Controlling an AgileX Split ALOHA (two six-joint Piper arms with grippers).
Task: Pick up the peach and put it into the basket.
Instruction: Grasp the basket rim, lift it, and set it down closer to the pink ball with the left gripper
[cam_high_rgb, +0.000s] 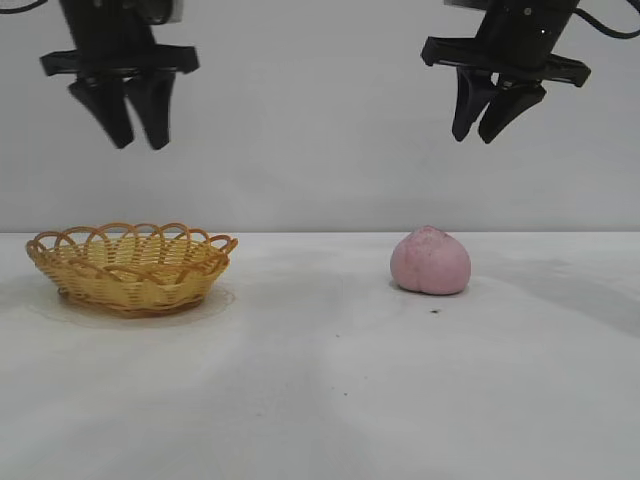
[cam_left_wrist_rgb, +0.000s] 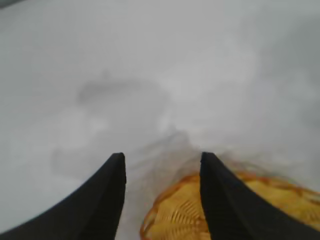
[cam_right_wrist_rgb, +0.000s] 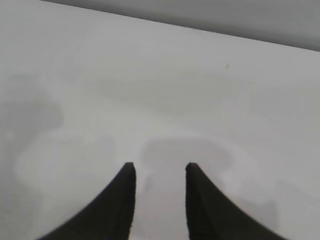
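Below the right claw (cam_high_rgb: 484, 137), and a little toward the left claw's side of it, the peach (cam_high_rgb: 430, 261) sits on the white table (cam_high_rgb: 330, 380), well apart from the black fingertips hanging above it. The fruit is pale pink and matte, with a small point on top and a crease running down its front, and it rests upright with a soft shadow at its base. This claw is tilted, its two fingers slightly parted and grasping nothing. Its own wrist camera shows only the two dark fingers (cam_right_wrist_rgb: 120, 200) over bare table surface; the peach does not appear there.

Under the left claw (cam_high_rgb: 140, 143), the basket (cam_high_rgb: 130, 265) stands on the table, well below the fingertips and roughly straight beneath them. It is a shallow oval of yellow weave with an orange-brown looped rim, and nothing lies inside it as far as the front view shows. The left claw points nearly straight down, its fingers a little apart and empty. From its wrist camera the fingers (cam_left_wrist_rgb: 102, 200) frame the near rim of the basket (cam_left_wrist_rgb: 175, 210), part of which shows between and beside them.

Peach and basket lie well apart on the table, each roughly beneath one claw. Beyond them rises a plain grey wall (cam_high_rgb: 320, 120).
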